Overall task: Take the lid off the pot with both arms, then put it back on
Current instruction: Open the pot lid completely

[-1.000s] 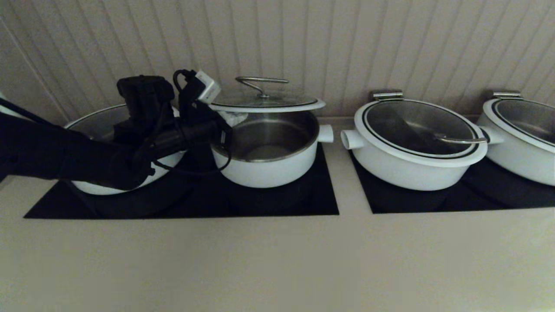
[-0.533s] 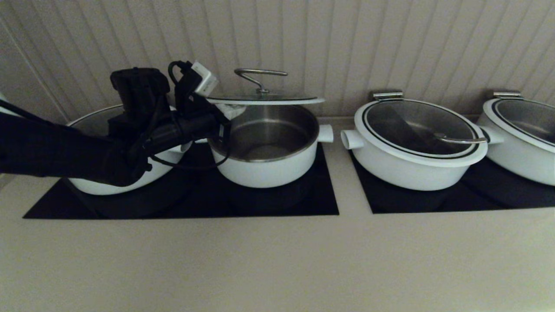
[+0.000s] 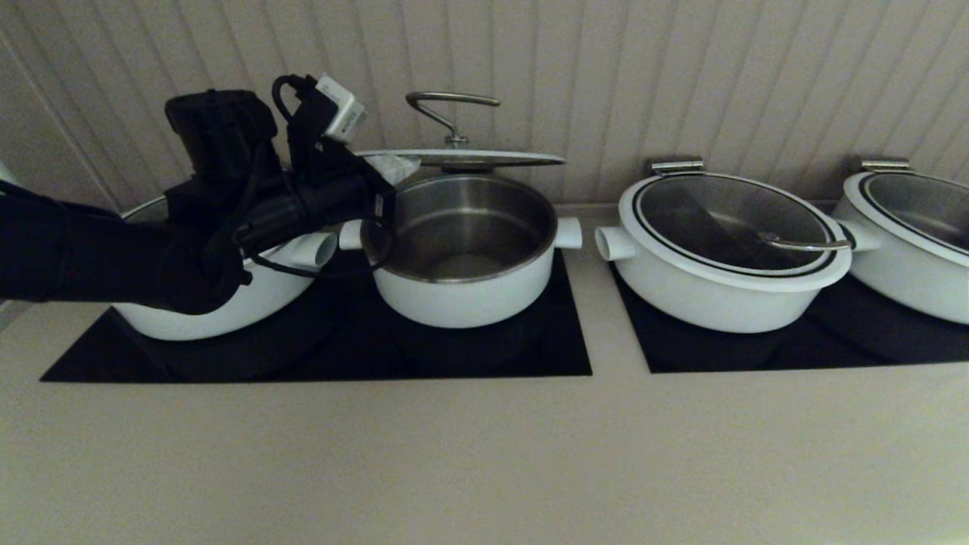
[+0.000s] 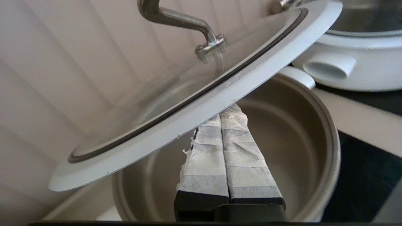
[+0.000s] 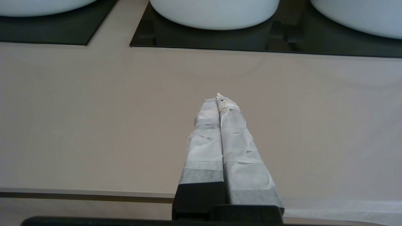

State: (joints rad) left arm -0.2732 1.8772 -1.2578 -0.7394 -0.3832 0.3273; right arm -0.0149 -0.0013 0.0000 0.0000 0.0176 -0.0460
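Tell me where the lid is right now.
In the head view the lid is tilted up at the back of the open pot, left of centre, propped from beneath by the left gripper at its left edge.

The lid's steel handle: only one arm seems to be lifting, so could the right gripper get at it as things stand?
Probably yes, though it is far off. The handle stands bare above the lid, while the left gripper props the rim from below. The right gripper, shut, hangs over bare counter.
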